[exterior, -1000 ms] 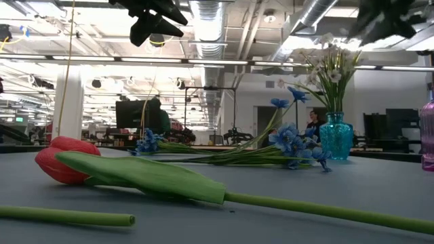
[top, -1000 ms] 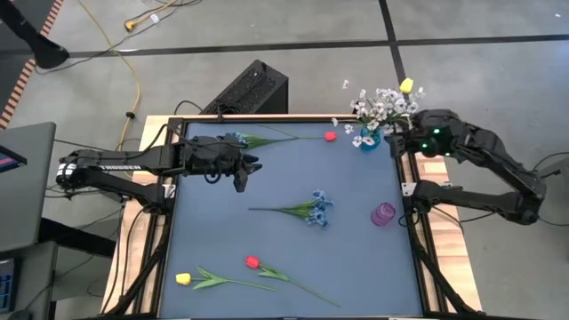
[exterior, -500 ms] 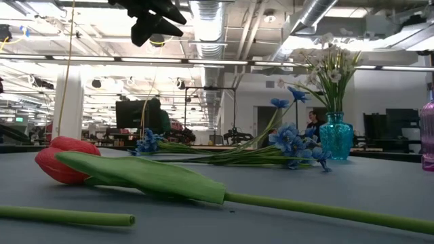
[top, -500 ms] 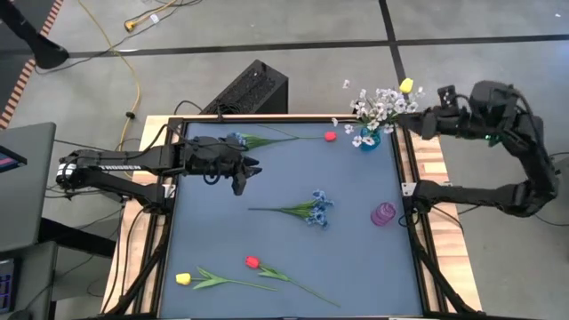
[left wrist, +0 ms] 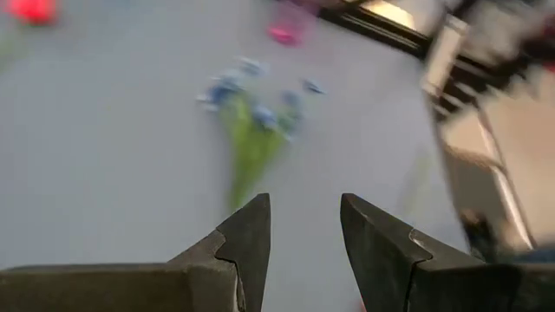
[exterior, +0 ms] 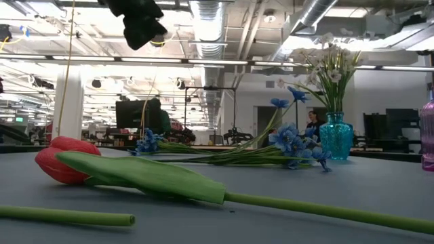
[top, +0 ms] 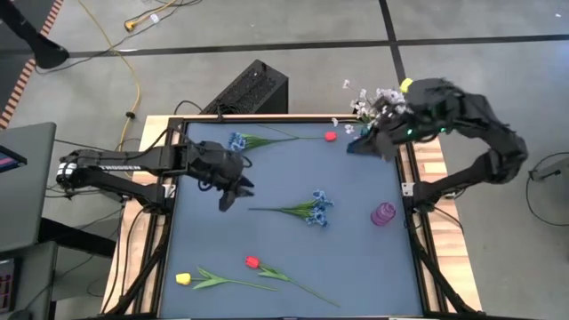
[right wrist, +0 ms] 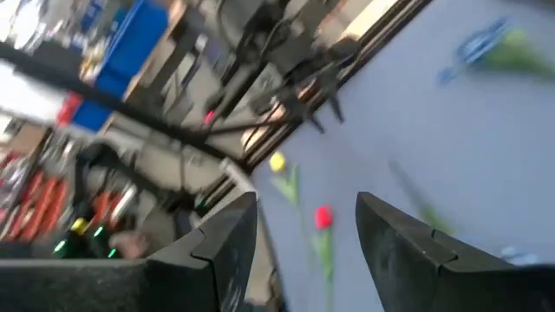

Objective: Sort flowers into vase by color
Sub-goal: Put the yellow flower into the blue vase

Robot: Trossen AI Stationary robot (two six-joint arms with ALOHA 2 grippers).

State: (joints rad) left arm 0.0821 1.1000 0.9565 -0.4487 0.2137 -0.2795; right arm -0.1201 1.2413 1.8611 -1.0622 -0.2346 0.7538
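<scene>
**Op A:** Swinging both arms at once here. My left fingers [top: 228,197] have dropped away from the blue flower on the long green stem [top: 236,140] at the desk's far-left corner. They now hang over the grey desk [top: 293,169], nearer the blue cluster spray [top: 316,209] lying in the middle.

**Op B:** Anything in them?

**Op A:** No. The left wrist view shows them parted with only desk between, and the blue cluster straight ahead. I read that as lining up for the next pick.

**Op B:** And your right side?

**Op A:** A moment ago the right arm was folded out past the desk edge. It's back now, with the right fingers [top: 360,145] high over the far-right corner. They cover the teal glass vase [exterior: 336,139] from above. It holds white blossom sprays [top: 373,102] and a yellow bud [top: 406,85]. Those fingers are released too, carrying nothing.

**Op B:** What's left?

**Op A:** Plenty, I'd say. On the desk lie a red bud [top: 330,137] at the far edge, a red tulip [top: 252,262] and a yellow tulip [top: 183,279] near me, and both blue flowers. The small purple vase [top: 383,214] by the right edge looks empty. My worry is the right arm brushing the white sprays.
</scene>
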